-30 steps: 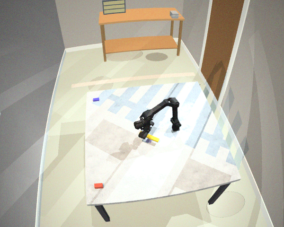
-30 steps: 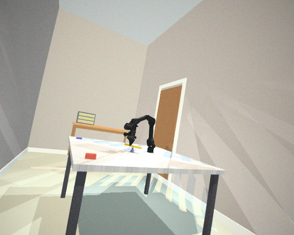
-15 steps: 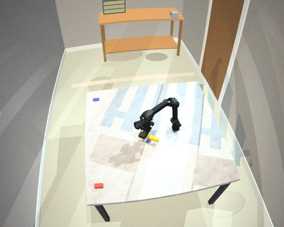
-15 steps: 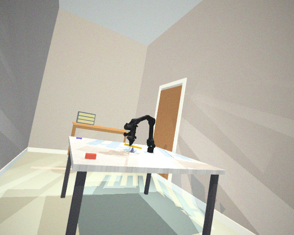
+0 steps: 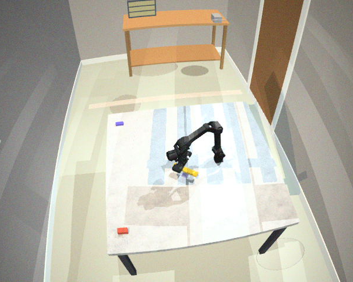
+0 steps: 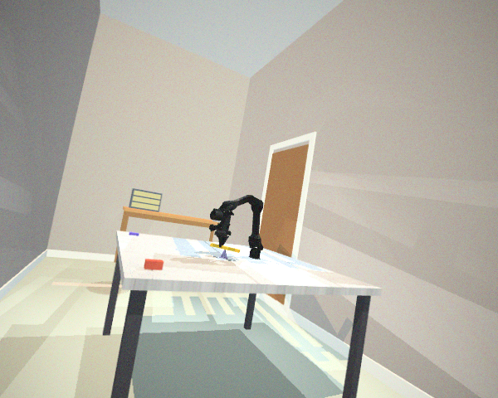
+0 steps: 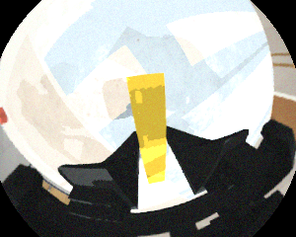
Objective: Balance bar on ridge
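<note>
Gripping yellow bar point(image 5: 190, 171) point(image 6: 231, 249) point(image 7: 149, 114) | fingers point(image 5: 177, 168) point(image 6: 221, 245) well inside table edges point(image 5: 182, 247) point(image 6: 241, 288)

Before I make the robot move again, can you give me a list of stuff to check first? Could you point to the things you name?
1. Gripper point(image 5: 177, 170) point(image 6: 221, 245) point(image 7: 151, 132) has the yellow bar point(image 5: 190, 171) point(image 6: 231, 249) point(image 7: 150, 111): ok.
2. Bar kept off the table point(image 5: 231, 209) point(image 6: 249, 278) point(image 7: 44, 163): ok.
3. Purple ridge point(image 5: 185, 175) point(image 6: 224, 254) standing under the bar: ok.
4. Bar touching the ridge's top: cannot tell, too small to see.
5. Bar level: not ok, it looks slightly tilted from outside.
6. Red block point(image 5: 122, 231) point(image 6: 153, 264) point(image 7: 1, 116) out of the way: ok.
</note>
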{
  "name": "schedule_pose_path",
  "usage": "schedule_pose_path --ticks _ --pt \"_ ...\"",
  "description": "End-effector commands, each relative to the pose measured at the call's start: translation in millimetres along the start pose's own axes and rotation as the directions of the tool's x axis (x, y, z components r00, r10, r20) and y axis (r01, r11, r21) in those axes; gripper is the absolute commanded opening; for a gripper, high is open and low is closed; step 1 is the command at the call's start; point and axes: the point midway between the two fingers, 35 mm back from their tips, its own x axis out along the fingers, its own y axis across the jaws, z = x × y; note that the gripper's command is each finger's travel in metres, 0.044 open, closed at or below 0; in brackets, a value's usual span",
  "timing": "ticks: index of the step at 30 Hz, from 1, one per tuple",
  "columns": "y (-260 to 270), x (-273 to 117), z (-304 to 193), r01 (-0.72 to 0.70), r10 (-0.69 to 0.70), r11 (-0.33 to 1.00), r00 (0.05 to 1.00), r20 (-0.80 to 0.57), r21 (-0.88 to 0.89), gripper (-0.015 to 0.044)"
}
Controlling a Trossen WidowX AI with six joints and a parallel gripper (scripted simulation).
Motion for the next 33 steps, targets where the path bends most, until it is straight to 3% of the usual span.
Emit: schedule_pose_path --ticks 1,33 --pt "0.6 0.7 -0.5 -0.003 0.003 1.0 1.0 -0.003 0.003 0.0" --pt "0.2 3.4 -0.5 -0.003 0.003 1.0 1.0 -0.003 0.003 0.0"
